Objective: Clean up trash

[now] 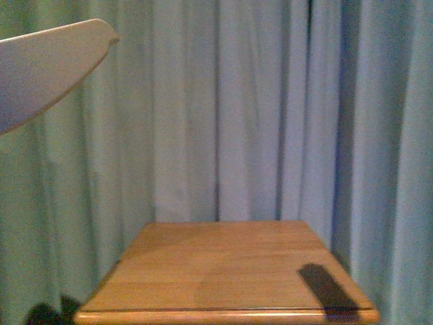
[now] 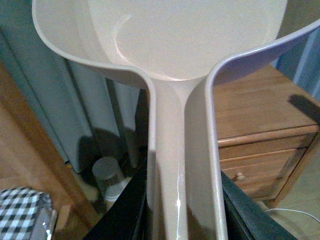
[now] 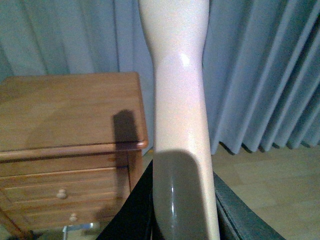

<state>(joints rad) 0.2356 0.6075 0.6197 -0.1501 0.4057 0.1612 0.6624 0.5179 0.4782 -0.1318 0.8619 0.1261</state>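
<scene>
The left gripper [image 2: 182,217] is clamping the dustpan [image 2: 170,40] by its handle, with its black fingers [image 2: 127,215] pressing on both sides. In the front view the pan's rim is poking in at 10 o'clock. The right gripper [image 3: 185,212] is gripping a beige handle [image 3: 177,100] the same way. A wooden nightstand [image 1: 223,264] is standing at 6 o'clock before a curtain [image 1: 257,108]. Where the trash is lying cannot be told.

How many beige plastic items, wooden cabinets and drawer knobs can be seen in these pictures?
Beige plastic items: 2, the dustpan in the left tool and the long handle in the right tool
Wooden cabinets: 1
Drawer knobs: 2
Total: 5
</scene>
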